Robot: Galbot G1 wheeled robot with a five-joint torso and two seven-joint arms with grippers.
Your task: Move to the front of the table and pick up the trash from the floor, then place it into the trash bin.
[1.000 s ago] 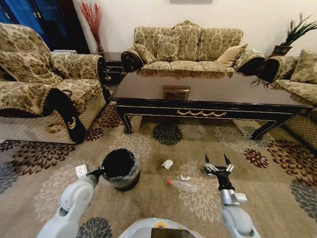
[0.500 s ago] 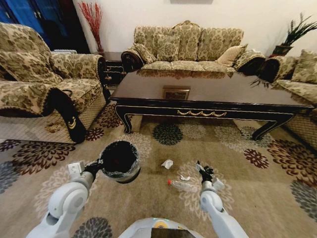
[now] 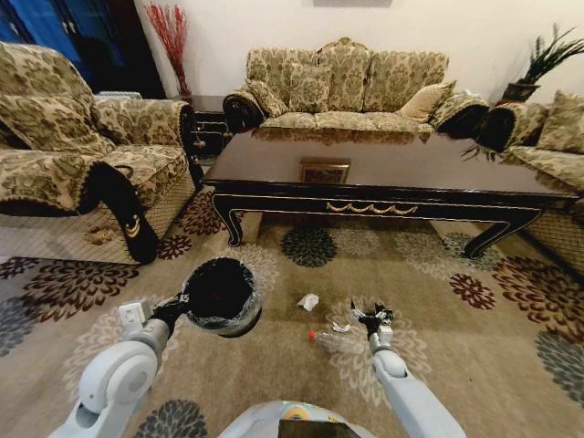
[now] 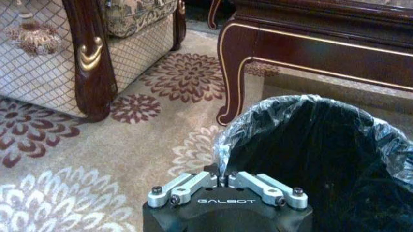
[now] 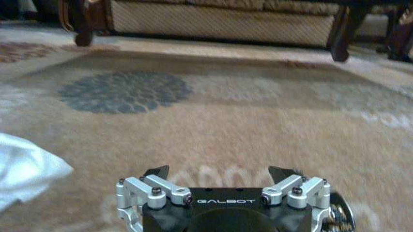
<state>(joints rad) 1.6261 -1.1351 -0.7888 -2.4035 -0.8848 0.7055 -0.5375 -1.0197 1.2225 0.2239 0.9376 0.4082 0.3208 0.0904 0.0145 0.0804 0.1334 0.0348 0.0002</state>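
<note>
The right gripper [image 3: 369, 317], jaws spread, hovers just beside the small clear plastic bottle [image 3: 339, 342], which lies crosswise on the carpet. The left gripper [image 3: 175, 310] pinches the round black lined bin's [image 3: 222, 294] rim.

High head view, low wrist views

Pale grey arms, black GALBOT-marked wrists, silver screwed pincer [image 5: 219, 174] linkages.
</note>
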